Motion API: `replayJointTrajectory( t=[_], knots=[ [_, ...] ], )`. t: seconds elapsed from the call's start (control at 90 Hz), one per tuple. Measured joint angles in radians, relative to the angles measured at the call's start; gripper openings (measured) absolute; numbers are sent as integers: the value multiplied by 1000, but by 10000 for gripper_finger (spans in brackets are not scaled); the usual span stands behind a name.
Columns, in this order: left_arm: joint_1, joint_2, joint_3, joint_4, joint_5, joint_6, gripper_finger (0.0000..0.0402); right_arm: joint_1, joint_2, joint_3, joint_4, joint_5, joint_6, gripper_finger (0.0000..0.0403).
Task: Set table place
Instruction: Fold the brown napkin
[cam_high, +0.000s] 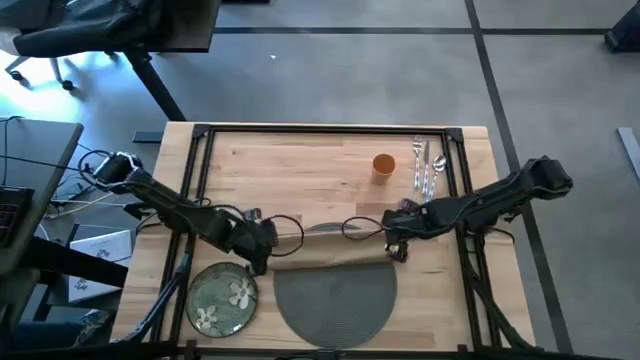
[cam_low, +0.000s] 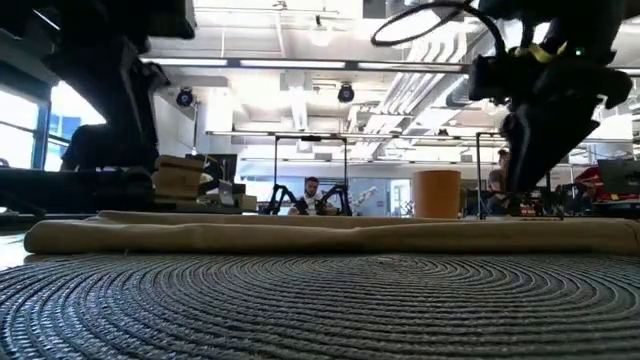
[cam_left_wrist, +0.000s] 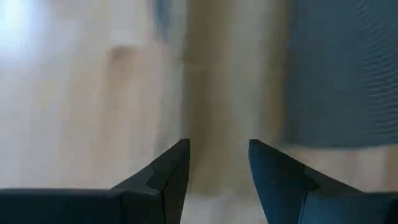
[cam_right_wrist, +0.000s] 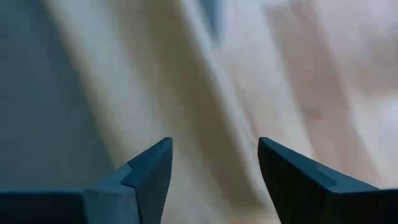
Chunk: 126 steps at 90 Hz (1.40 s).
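1. The high view looks straight down on the whole tabletop (cam_high: 320, 165).
2. The low view sits level at the placemat's (cam_low: 320, 305) edge, facing the room.
3. Both wrist views hang close over the napkin (cam_left_wrist: 224, 93), shared with the others.

Beyond my table I note a grey concrete floor (cam_high: 330, 75), a black office chair (cam_high: 75, 35), and bright ceiling strip lights (cam_low: 300, 62) overhead.

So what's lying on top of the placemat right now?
Only the tan napkin lies along the placemat's far edge. The plate sits beside it on the table.
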Motion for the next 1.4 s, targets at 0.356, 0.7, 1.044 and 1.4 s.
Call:
replayJointTrajectory(
  t=[0.356, 0.7, 1.044, 1.4],
  knots=[
    [103, 25, -238, 222, 66, -49, 144, -48, 29, -163, 140, -7, 40, 204],
    [107, 21, -332, 241, -1, -150, 144, -48, 25, -167, 26, -5, 87, 204],
    [107, -43, -182, 117, 7, -51, 144, -47, -10, -21, -133, -40, 96, 204],
    [85, -9, -79, 288, 38, 13, 144, 109, -174, -11, -283, -37, 682, 204]
  ],
)
